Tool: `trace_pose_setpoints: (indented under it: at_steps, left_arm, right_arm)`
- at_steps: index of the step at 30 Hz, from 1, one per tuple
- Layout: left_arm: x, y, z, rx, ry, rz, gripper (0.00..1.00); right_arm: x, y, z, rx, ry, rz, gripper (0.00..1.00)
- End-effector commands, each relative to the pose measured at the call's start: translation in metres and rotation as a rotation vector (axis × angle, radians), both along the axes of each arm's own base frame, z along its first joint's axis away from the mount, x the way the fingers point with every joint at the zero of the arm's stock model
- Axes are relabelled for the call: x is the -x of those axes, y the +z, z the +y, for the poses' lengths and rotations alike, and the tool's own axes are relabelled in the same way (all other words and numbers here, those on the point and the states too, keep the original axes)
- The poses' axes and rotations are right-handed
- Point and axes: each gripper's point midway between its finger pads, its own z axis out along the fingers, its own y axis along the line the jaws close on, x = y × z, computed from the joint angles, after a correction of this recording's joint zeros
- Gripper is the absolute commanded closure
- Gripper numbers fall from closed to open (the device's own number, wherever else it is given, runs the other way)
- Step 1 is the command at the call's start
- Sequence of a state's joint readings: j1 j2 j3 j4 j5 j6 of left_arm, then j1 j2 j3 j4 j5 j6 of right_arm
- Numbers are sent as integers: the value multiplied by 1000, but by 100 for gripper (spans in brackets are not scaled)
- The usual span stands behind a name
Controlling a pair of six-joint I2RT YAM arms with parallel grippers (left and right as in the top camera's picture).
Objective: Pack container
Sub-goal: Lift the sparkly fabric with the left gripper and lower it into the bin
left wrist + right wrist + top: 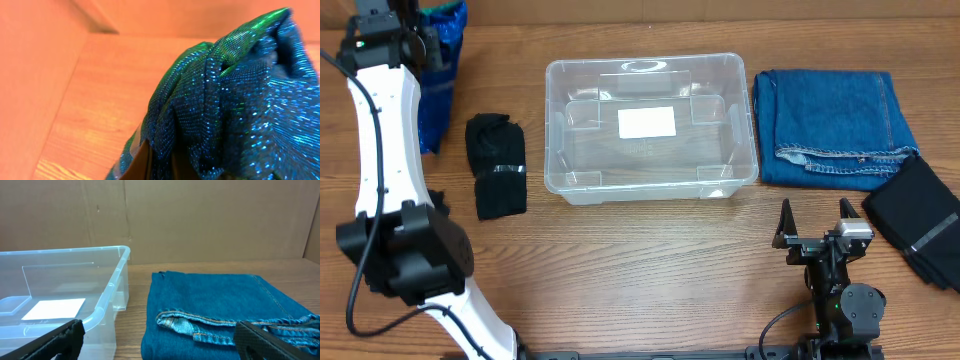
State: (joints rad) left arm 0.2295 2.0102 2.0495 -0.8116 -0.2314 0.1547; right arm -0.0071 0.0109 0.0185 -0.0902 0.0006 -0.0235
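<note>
The clear plastic container [552, 130] stands empty at the table's middle back, a white label on its base. My left gripper [420, 42] is at the far left back, shut on a blue sparkly cloth [445, 75]. The bunched cloth [235, 100] fills the left wrist view and the fingers barely show. My right gripper [815, 235] is open and empty near the front edge, facing the gap between the container's right wall [112, 287] and the folded jeans [215, 300]. The jeans [830, 125] lie right of the container.
A black folded garment [498, 165] lies left of the container. Another black folded garment [920, 215] lies at the right edge, below the jeans. A cardboard wall [200, 215] stands behind the table.
</note>
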Motion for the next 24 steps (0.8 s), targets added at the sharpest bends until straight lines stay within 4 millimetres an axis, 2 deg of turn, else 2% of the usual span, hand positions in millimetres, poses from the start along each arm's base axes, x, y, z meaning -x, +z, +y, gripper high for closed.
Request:
trace_pose_setpoints:
  at_steps: [1, 4, 6, 12, 18, 22, 24]
  left_arm:
    - [13, 93, -38, 13, -104, -198, 96]
    - [23, 118, -71, 6, -186, -232, 96]
    - [29, 131, -100, -17, -266, -240, 96]
    - [41, 153, -190, -48, -473, -270, 96]
    - [55, 157, -278, -187, -694, -257, 96]
    - [66, 152, -320, -336, -841, -216, 96]
    - [67, 145, -332, -403, -887, -186, 96]
  right_arm:
    - [0, -2, -2, 3, -11, -4, 0]
    - [0, -2, -2, 3, -11, -4, 0]
    - [0, -2, -2, 3, -11, -4, 0]
    - [0, -2, -2, 3, -11, -4, 0]
    - [0, -2, -2, 3, -11, -4, 0]
    - [0, -2, -2, 3, -11, -4, 0]
    - [0, -2, -2, 3, -11, -4, 0]
